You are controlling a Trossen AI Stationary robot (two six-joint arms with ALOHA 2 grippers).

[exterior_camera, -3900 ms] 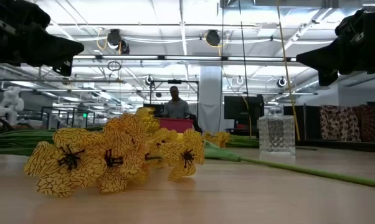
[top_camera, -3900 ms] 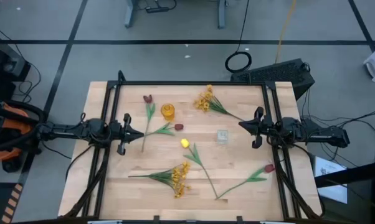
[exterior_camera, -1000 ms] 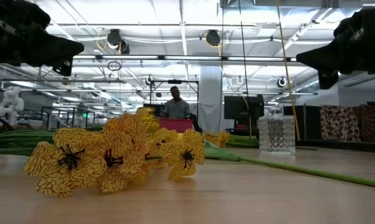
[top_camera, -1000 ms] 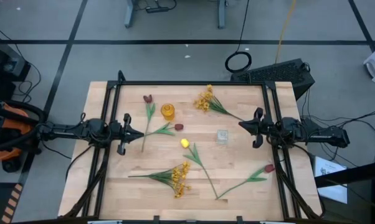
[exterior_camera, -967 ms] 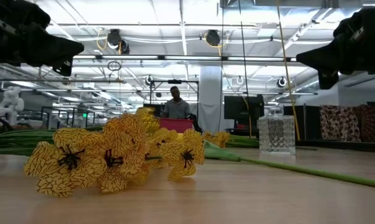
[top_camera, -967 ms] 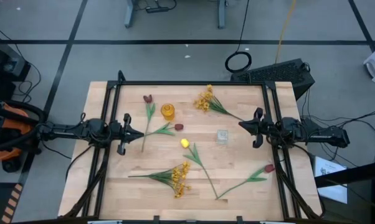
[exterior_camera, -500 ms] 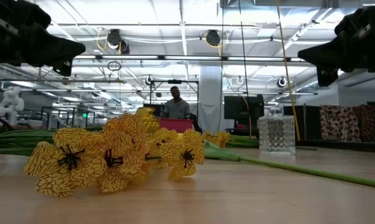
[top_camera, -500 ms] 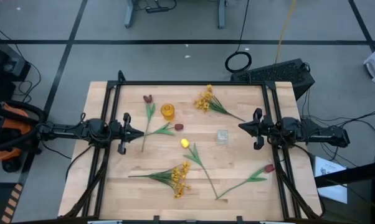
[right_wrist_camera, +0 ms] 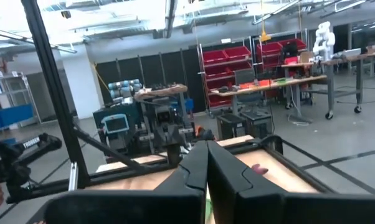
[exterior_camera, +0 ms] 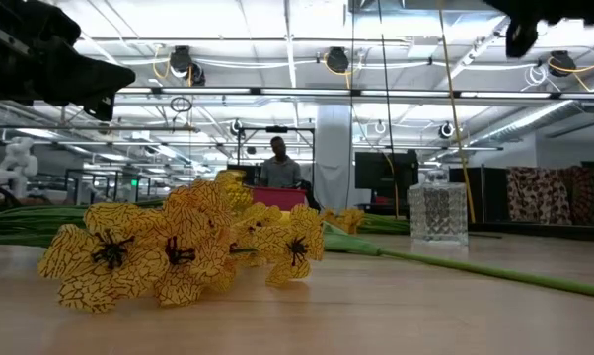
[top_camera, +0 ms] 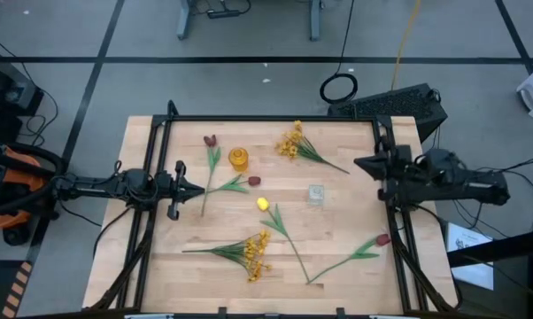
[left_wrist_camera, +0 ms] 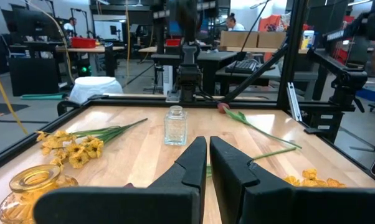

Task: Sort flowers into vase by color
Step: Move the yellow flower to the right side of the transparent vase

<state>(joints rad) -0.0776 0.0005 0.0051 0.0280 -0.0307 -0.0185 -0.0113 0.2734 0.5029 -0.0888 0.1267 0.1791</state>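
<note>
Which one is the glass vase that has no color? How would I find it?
Look at the wooden table from above and find its middle, then go a little toward the right arm's side. There stands the clear glass vase, small and see-through. The amber vase on the other side is orange-yellow, and the flowers around it lie flat.

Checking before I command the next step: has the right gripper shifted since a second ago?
Yes. The right gripper, shut and empty, has risen almost straight up.

A label with lettering shows on a black arm.
</note>
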